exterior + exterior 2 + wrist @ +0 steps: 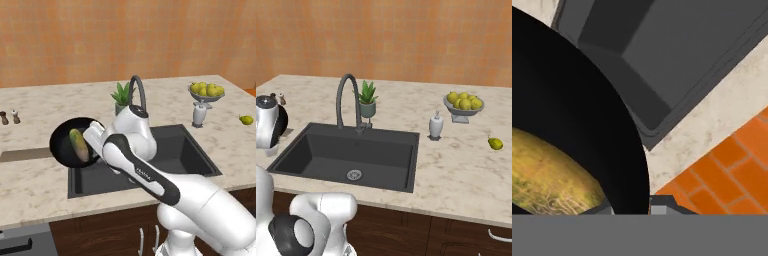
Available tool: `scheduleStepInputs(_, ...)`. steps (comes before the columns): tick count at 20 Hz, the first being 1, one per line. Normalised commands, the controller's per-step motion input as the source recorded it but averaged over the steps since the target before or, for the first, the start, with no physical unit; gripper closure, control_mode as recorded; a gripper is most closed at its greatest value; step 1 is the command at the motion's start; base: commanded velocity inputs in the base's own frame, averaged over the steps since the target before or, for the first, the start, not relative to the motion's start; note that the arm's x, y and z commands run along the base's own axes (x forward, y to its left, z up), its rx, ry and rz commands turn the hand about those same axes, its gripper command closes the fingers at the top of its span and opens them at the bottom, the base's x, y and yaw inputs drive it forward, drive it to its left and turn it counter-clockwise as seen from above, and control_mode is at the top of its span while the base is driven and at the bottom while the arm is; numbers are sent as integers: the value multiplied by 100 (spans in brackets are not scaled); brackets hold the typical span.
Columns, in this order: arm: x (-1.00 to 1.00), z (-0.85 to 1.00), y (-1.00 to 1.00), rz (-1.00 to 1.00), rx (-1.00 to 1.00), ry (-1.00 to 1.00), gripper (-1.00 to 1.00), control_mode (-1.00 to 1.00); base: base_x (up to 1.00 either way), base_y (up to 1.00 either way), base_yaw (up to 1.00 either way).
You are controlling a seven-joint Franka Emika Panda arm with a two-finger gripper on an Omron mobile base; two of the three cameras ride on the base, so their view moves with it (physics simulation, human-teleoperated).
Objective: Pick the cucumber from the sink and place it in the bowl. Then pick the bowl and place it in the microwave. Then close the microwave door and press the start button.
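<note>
We see the wide, shallow black bowl (67, 145) lifted and tilted at the left edge of the dark-grey rectangular sink (185, 150), above the pale marbled stone surface (35, 185). The short yellow-green cucumber (78, 144) lies inside it. The jaws of the white arm's gripper (94, 141) are clamped on the bowl's rim nearest the arm, the rim between them.

Two base views flanking the sink (170, 150), hand view close over bowl (572, 100)
</note>
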Motion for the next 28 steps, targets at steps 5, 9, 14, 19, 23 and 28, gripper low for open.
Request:
scheduleStepInputs(5, -19, 66, -66, -33, 1, 0, 100, -100, 0, 0, 0)
scheduleStepInputs(9, -1, 70, -49, -20, 6, 8, 100, -100, 0, 0, 0)
scheduleStepInputs(14, -22, 72, -40, -11, 15, 19, 100, -100, 0, 0, 0)
scheduleStepInputs(19, -9, 36, -35, -10, 9, 4, 100, -100, 0, 0, 0)
scheduleStepInputs(23, -14, 21, -54, -14, 1, 0, 100, -100, 0, 0, 0)
scheduleStepInputs(28, -13, 16, -62, -13, 4, 1, 100, -100, 0, 0, 0)
